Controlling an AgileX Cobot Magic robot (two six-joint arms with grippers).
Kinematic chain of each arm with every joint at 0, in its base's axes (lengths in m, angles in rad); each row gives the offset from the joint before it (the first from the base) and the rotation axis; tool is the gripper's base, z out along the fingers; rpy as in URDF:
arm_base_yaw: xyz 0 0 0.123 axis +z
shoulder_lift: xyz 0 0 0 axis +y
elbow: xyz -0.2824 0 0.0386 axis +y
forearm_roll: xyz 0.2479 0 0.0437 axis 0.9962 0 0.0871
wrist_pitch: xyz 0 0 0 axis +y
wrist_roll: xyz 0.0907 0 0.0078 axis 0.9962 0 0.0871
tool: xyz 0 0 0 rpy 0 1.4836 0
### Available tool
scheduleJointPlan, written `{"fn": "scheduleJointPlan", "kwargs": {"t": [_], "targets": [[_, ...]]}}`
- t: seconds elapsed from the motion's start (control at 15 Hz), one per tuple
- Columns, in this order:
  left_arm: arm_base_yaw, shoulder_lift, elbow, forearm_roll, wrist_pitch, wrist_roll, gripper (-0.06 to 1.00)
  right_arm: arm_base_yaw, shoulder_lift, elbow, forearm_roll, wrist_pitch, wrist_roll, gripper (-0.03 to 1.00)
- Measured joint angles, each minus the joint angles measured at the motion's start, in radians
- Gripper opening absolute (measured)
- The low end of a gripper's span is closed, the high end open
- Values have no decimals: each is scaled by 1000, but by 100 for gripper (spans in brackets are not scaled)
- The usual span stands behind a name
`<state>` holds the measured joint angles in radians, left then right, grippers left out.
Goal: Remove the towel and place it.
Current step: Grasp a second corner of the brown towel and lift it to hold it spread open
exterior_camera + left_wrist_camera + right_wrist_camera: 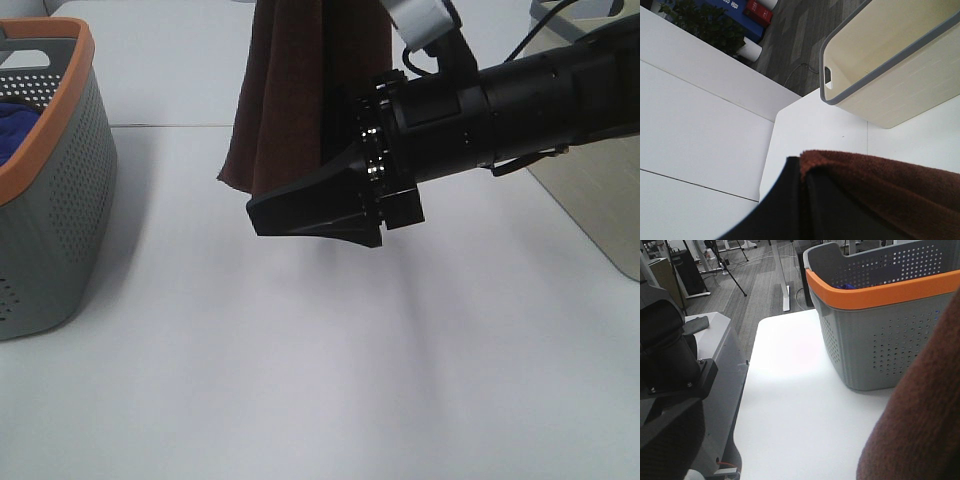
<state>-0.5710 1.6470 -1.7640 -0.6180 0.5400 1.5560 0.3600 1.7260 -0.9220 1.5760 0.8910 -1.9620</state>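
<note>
A brown towel (300, 90) hangs down from above the top edge of the exterior view, over the back of the white table (300, 380). My left gripper (802, 165) is out of the exterior view. In the left wrist view its black fingers (785, 205) are shut on the towel's upper edge (880, 185). My right gripper (262, 217) reaches in from the right and sits just in front of the towel's lower part, with its fingers pointing left. Its jaws do not show clearly. In the right wrist view the towel (920, 415) fills the near corner and hides one of the fingers.
A grey perforated basket with an orange rim (60, 200) stands at the left, with blue cloth (15, 125) inside; it also shows in the right wrist view (880, 295). A cream bin (600, 210) stands at the right and looks empty in the left wrist view (900, 85).
</note>
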Motion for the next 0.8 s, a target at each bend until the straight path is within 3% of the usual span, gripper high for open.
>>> {"fn": "scheduleJointPlan", "kwargs": {"t": [0.47,0.8], "targets": [[0,0,0,3,0,0,0,0,0,0,-75,-115,35,64],[0,0,0,12,0,0,0,0,-4,0,-89,-116,70,35]]}}
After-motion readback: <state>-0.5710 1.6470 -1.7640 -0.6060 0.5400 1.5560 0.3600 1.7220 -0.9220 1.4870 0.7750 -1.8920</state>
